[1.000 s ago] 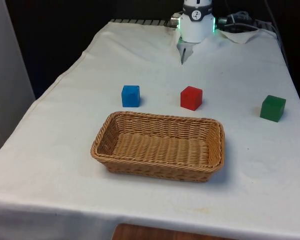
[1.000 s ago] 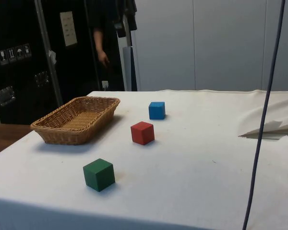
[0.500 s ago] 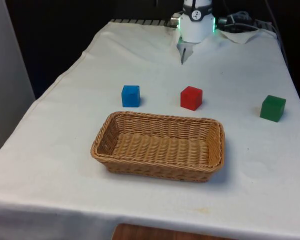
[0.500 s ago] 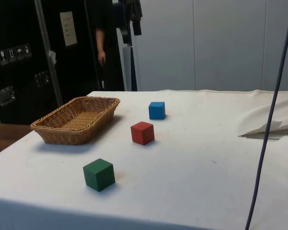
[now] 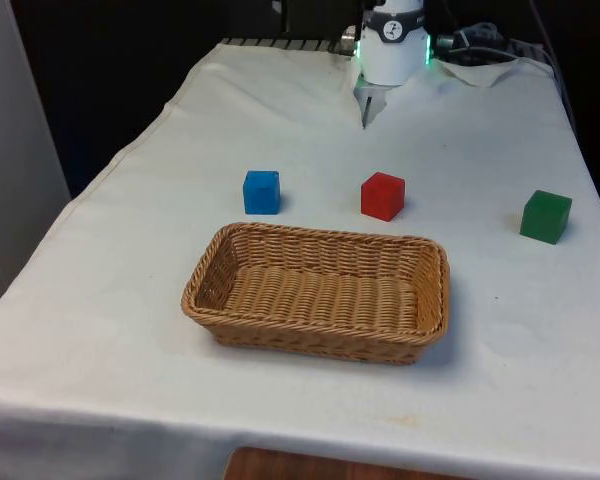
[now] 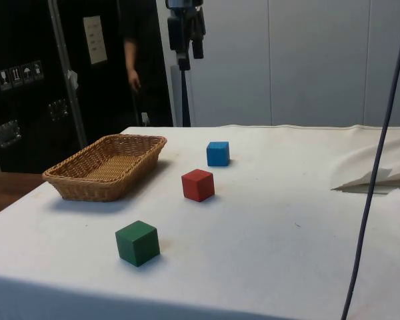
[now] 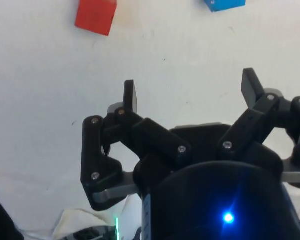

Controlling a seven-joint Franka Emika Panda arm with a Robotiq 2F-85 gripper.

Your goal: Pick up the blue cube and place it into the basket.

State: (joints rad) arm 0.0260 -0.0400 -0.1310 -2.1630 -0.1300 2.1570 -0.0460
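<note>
White-clothed table (image 5: 280, 110), blue cube (image 5: 262, 192) behind basket (image 5: 318, 292), end effector (image 7: 190, 92) released, holding nothing

front and side views share basket (image 5: 320, 290), wrist overhead

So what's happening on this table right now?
A robot arm is meant to put the blue cube into the wicker basket, but nothing is picked up yet. Its gripper hangs open above the white cloth, high over the cubes. The blue cube, a red cube and a green cube sit on the cloth beyond the basket, each apart from the others.
</note>
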